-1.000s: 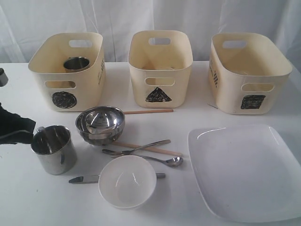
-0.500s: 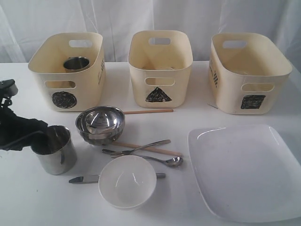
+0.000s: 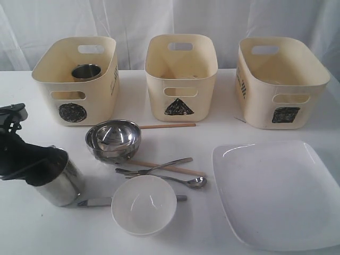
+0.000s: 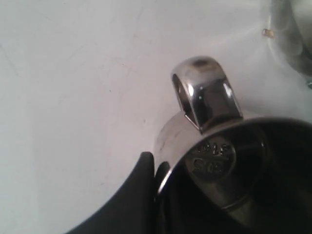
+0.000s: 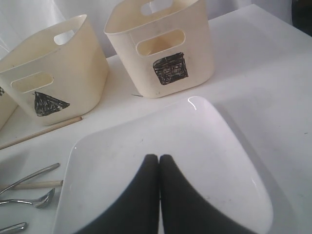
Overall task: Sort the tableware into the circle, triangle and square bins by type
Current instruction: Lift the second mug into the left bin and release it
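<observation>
My left gripper (image 3: 50, 158) is shut on the rim of a steel mug (image 3: 65, 186), which leans over at the front left. In the left wrist view one finger (image 4: 139, 195) lies outside the mug's (image 4: 207, 92) wall and the other is inside. A second mug (image 3: 86, 71) sits in the circle bin (image 3: 95, 103). Nested steel bowls (image 3: 112, 139), a white bowl (image 3: 143, 204), fork (image 3: 164, 166), spoon (image 3: 188, 181), knife (image 3: 93, 202) and two chopsticks (image 3: 167, 126) lie mid-table. My right gripper (image 5: 159, 158) hangs shut over the white plate (image 5: 204, 141), out of the exterior view.
The triangle bin (image 3: 204, 101) and square bin (image 3: 257, 109) stand at the back centre and right. The large plate (image 3: 276, 194) fills the front right. White curtains hang behind the table.
My left gripper has come in from the left edge and shut on the mug's rim. The mug, upright before, now tilts and has shifted slightly forward.
</observation>
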`<state>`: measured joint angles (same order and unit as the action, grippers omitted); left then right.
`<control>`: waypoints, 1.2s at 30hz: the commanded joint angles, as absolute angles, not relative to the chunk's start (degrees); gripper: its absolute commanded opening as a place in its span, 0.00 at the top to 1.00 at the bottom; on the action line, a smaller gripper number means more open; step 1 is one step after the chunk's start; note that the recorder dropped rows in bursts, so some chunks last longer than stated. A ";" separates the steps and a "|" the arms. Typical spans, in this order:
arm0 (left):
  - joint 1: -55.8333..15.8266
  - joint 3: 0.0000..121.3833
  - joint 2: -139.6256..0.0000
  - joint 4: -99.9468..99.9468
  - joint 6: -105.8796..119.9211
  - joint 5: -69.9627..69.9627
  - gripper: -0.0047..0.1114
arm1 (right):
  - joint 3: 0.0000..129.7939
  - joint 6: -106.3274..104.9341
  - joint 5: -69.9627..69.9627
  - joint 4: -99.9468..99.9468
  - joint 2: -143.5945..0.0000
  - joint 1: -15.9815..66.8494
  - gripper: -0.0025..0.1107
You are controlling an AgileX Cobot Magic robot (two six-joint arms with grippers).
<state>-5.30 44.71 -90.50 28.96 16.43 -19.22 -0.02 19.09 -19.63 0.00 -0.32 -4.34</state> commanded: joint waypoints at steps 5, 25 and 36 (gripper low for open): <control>-5.31 48.68 -80.89 28.60 20.40 -26.87 0.96 | 0.00 19.15 -19.19 0.00 0.00 -4.56 0.98; -5.31 76.47 -102.80 -19.48 -3.38 22.89 0.96 | 0.00 19.15 -19.19 0.00 0.00 -4.56 0.98; -5.31 82.05 -110.08 -27.75 -9.53 23.16 0.78 | 0.00 19.15 -19.19 0.00 0.00 -4.56 0.98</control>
